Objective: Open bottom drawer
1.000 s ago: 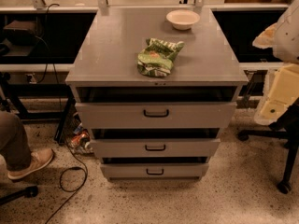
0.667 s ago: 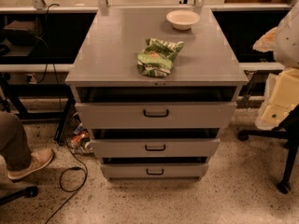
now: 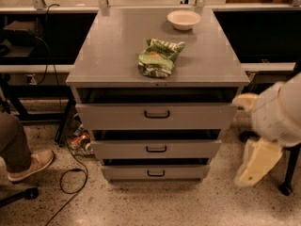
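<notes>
Against the pictures from a moment earlier, only the robot's arm is found to have moved: it was held high at the right edge, level with the bench (image 3: pixel 117 46), and has since been lowered to the right of the drawer stack, outside it and clear of every front. The pale part taken to be the gripper (image 3: pixel 256 166) is now hung low, near the floor and roughly level with the two lower drawers; it is fully open, and nothing is seen to be held in it. The bottom drawer (image 3: pixel 155 172) is found where it was, lowest of the three under the bench, its narrow front near the floor and its small black handle (image 3: pixel 155 173) at the centre, untouched. The mid drawer (image 3: pixel 155 149) and the top drawer (image 3: pixel 155 116) are likewise unshifted, and the green bag (image 3: pixel 160 58) and the bowl (image 3: pixel 184 19) on the bench have not been disturbed. The drop is judged to be the start of the approach, with height brought down toward the handle. The pull has not yet been begun, and a sideways reach to the handle is still needed.
</notes>
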